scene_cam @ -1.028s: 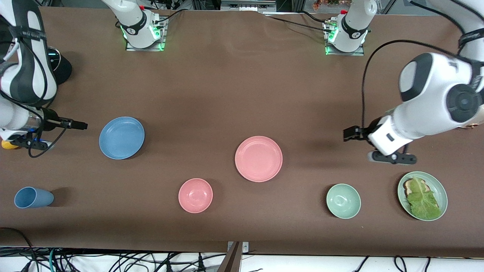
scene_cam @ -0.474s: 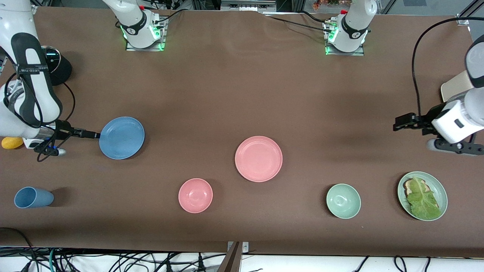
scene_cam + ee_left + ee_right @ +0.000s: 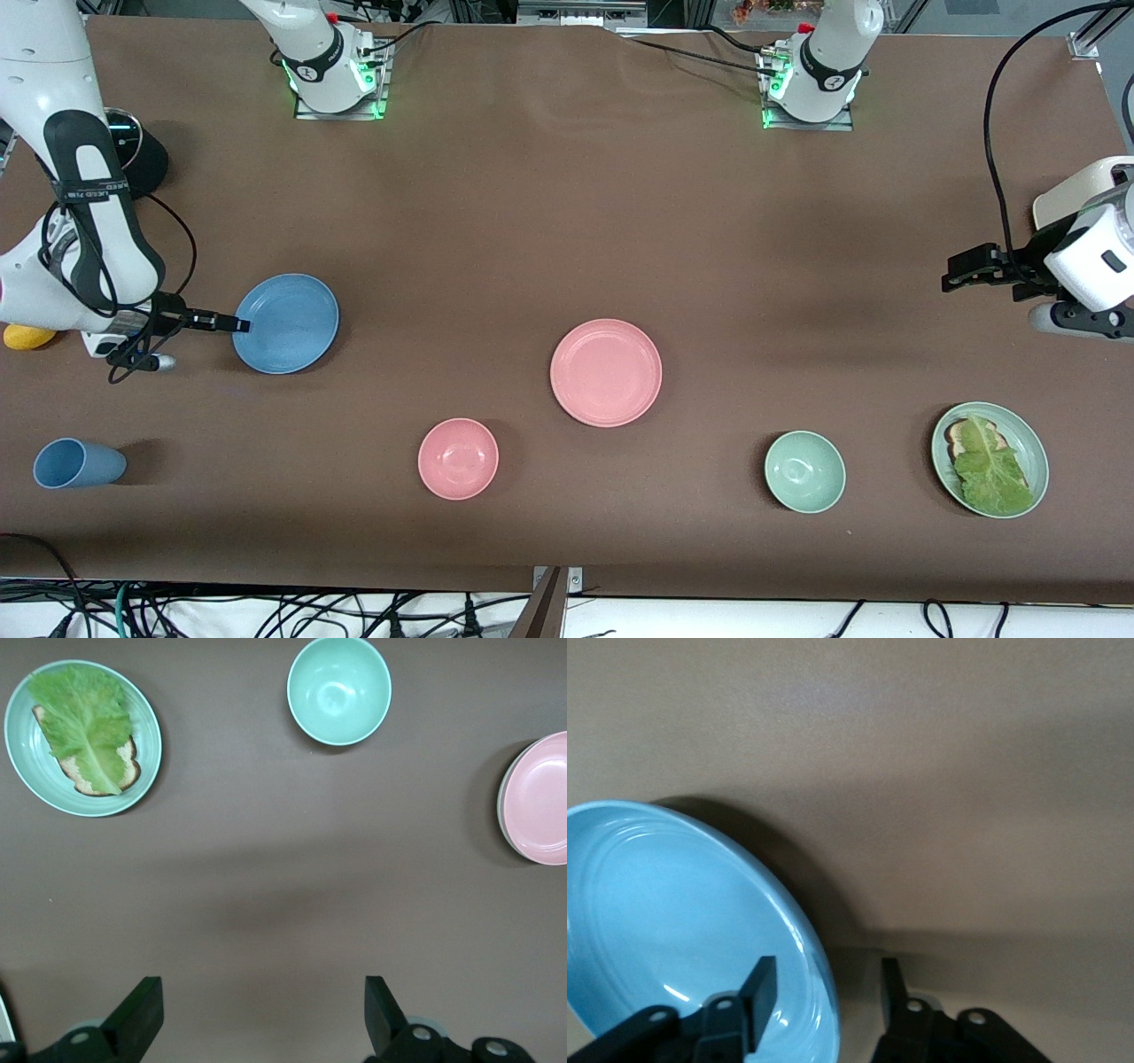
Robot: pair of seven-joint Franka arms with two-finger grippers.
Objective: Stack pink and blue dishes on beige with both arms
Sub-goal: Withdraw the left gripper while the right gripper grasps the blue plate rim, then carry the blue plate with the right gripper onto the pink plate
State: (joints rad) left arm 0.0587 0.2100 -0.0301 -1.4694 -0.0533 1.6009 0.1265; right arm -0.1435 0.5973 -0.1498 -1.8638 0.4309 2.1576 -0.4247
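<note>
Blue plate at the right arm's end sits between our closing right tool's fingers and may skid if we close unevenly, while our left tool hangs open, empty.

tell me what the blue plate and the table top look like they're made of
Blue plate: probably glossy plastic or melamine; even colour, soft sheen by the rim in the right wrist view. Table top: looks like brown felt or fabric covering; dull, slightly grainy, no glare.
</note>
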